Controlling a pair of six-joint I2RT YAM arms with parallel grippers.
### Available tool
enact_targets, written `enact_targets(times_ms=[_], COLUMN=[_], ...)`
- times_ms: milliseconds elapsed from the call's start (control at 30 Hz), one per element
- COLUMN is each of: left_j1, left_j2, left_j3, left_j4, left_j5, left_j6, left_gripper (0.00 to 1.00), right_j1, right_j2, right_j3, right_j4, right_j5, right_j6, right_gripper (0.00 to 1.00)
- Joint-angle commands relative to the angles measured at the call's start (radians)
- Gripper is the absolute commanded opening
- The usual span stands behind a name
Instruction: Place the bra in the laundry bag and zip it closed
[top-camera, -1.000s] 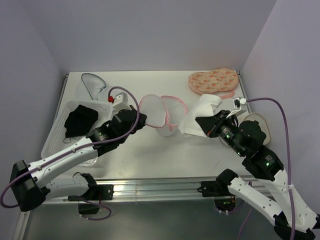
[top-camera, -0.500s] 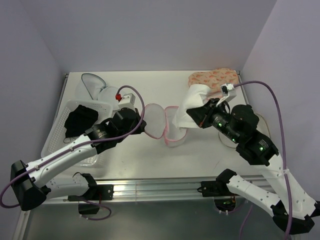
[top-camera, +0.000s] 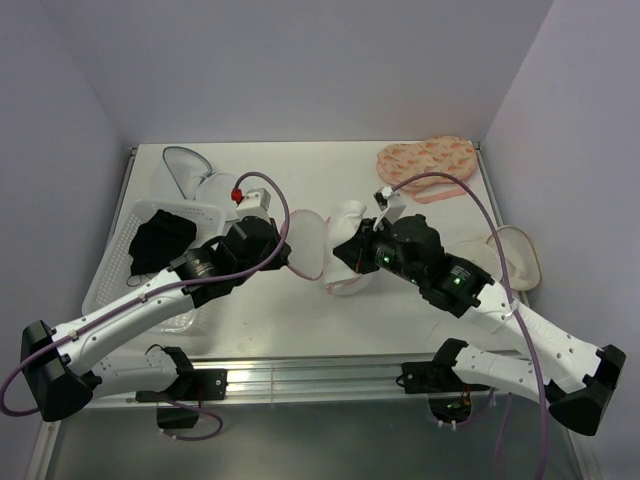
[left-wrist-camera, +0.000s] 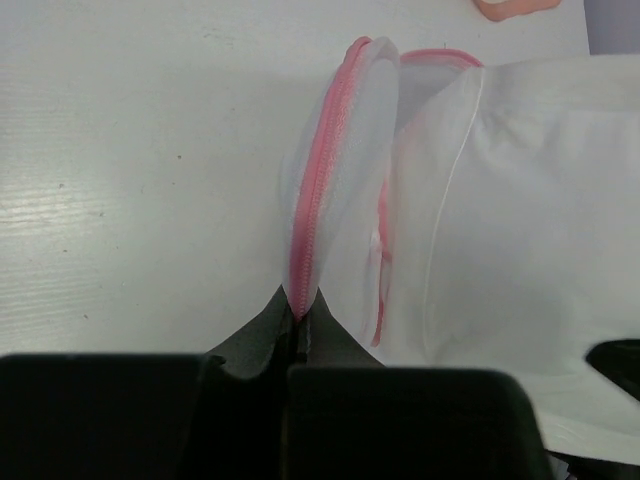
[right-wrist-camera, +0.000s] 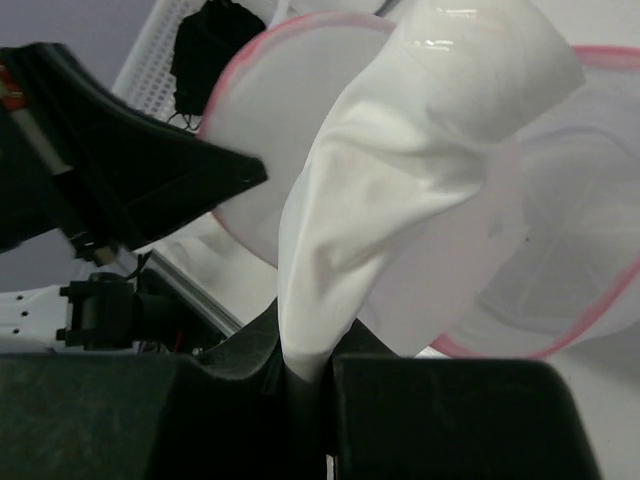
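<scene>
The laundry bag (top-camera: 312, 245), a white mesh clamshell with pink zipper trim, lies open mid-table. My left gripper (top-camera: 287, 257) is shut on the pink edge of its left flap (left-wrist-camera: 345, 180) and holds that flap upright; the jaws (left-wrist-camera: 298, 315) pinch the zipper. My right gripper (top-camera: 345, 255) is shut on a soft white garment (top-camera: 352, 218), bunched over the bag's open halves (right-wrist-camera: 270, 140). The white fabric (right-wrist-camera: 400, 170) rises from the jaws (right-wrist-camera: 305, 370) and also fills the right of the left wrist view (left-wrist-camera: 520, 250). The black bra (top-camera: 160, 240) lies in the basket at the left, apart from both grippers.
A white slatted basket (top-camera: 105, 272) stands at the left edge. Behind it lies a white mesh pouch with grey trim (top-camera: 180, 168). An orange patterned pouch (top-camera: 425, 160) sits at the back right. Another round pale pouch (top-camera: 515, 255) lies behind my right arm.
My right arm has swung left, carrying the white garment from the bag's right side to over the open bag. My left gripper has kept its hold on the flap, now more upright.
</scene>
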Motion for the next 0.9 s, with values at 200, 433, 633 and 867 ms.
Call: enact_targets(times_ms=[200,433,633,867], left_j1=[0.002,0.002,0.002,0.002], left_j2=[-0.038,-0.047,-0.055,-0.043], left_j3=[0.020,0.026,0.035,0.041], left_j4=[-0.003,-0.017,-0.022,-0.013], left_j5=[0.016,0.029,0.036,0.049], left_j6=[0.028,0.040,0.041,0.043], left_gripper=[0.00,0.00,0.00,0.00], right_j1=[0.006,-0.066,-0.082,-0.060], right_j2=[0.073,0.150,0.188,0.252], right_j3=[-0.118,-0.108,-0.059,-0.034], right_j4=[0.137,0.099,-0.001,-0.012], right_j5=[0.150,0.268,0.399,0.373], right_j6=[0.045,0.003,-0.047,-0.075], right_gripper=[0.00,0.00,0.00,0.00])
